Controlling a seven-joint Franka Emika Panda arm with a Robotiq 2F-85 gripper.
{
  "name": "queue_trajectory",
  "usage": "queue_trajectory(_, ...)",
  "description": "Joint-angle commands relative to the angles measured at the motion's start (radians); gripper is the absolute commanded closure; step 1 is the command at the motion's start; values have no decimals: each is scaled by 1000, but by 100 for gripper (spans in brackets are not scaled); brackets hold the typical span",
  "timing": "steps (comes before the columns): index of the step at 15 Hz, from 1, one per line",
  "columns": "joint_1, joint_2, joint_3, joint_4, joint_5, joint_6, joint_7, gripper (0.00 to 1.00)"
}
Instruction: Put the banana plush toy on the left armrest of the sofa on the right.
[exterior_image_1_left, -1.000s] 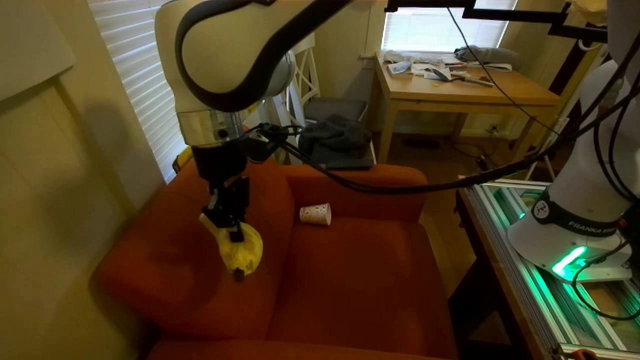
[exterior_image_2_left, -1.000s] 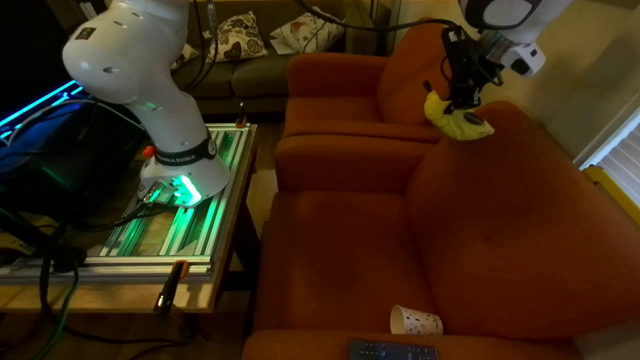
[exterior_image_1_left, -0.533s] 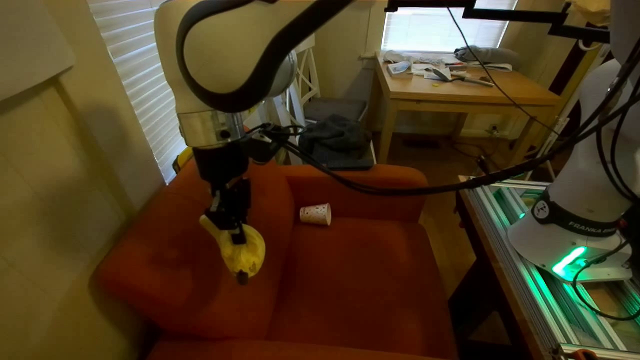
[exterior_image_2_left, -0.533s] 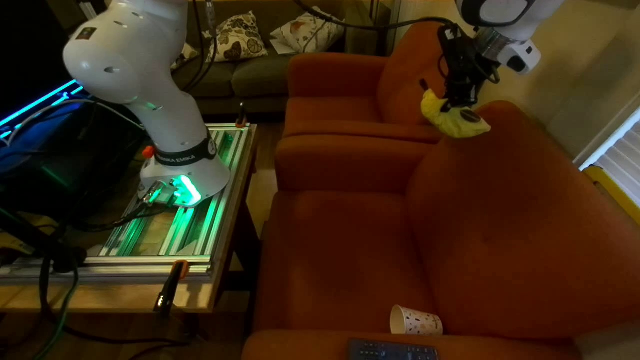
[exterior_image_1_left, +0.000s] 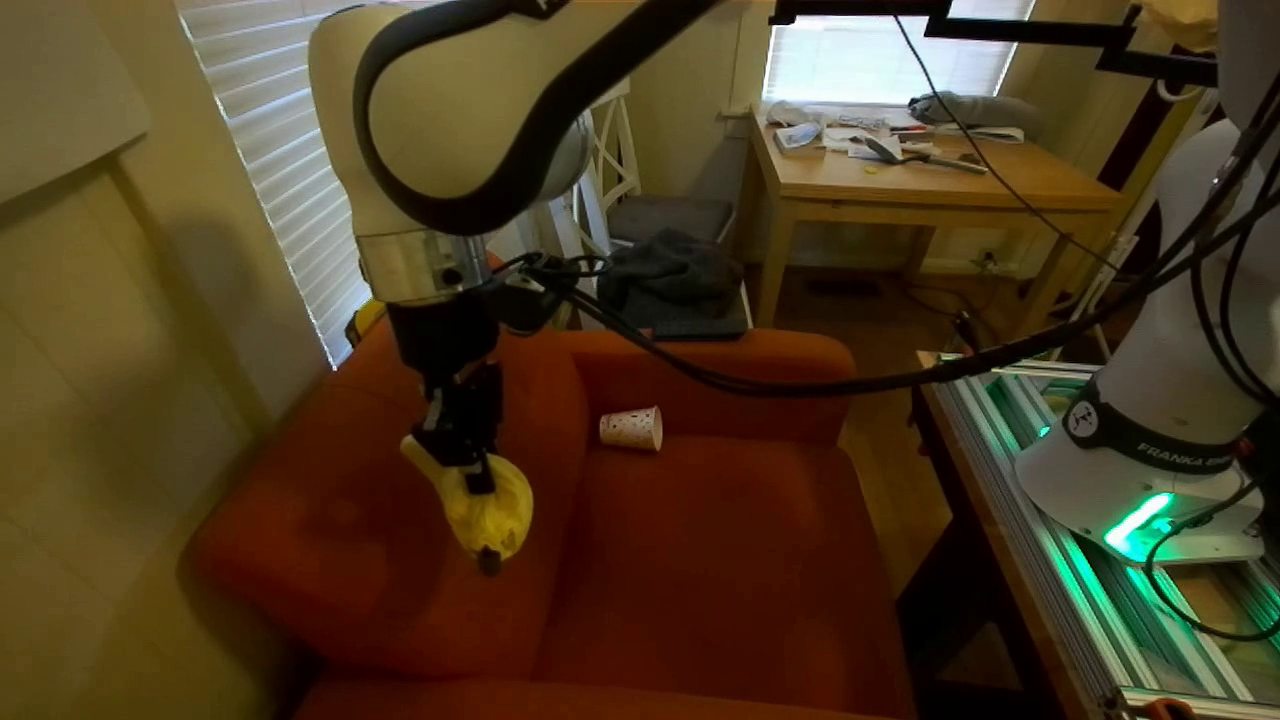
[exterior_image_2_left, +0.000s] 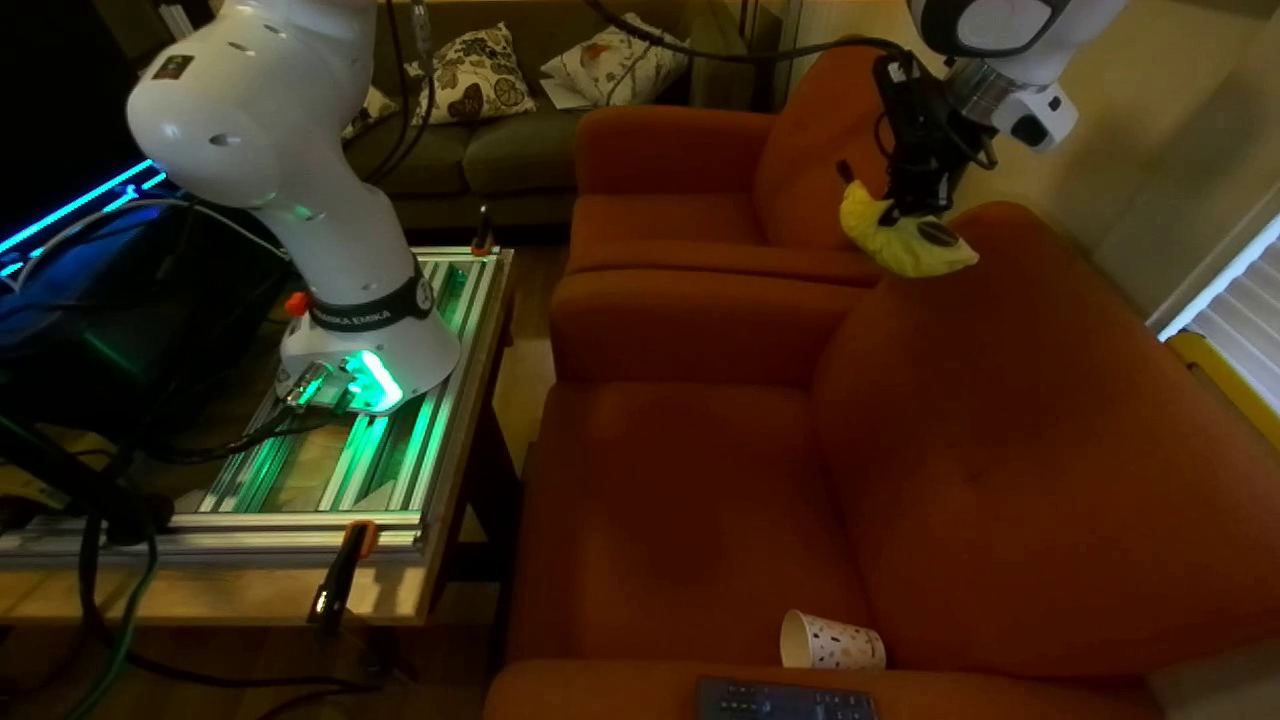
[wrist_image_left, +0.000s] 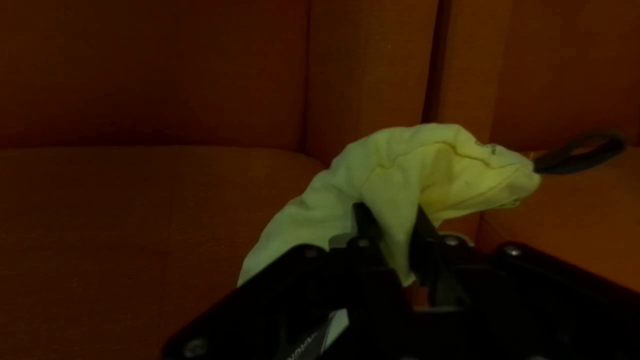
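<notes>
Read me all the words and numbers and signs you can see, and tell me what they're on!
"FRANKA EMIKA": on the black base band, pieced together from both exterior views.
A round sign on that band: no letters I can make out.
Label on the gripper: blurred and cut off, can't read it.
Remote: button marks too small.
Papers and sticker: too small.
No numbers I can read.

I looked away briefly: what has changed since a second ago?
The black two-fingered gripper and the yellow banana-shaped cloth toy it grips shifted slightly left in an exterior view. The grip held; the speckled white paper cup stayed lying on its side.
</notes>
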Motion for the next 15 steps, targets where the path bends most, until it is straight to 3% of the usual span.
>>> queue_trajectory(1, 28, 41, 1, 46, -25, -16, -48, 93)
queue_trajectory(15, 131, 182, 36, 183, -143, -34, -190, 93)
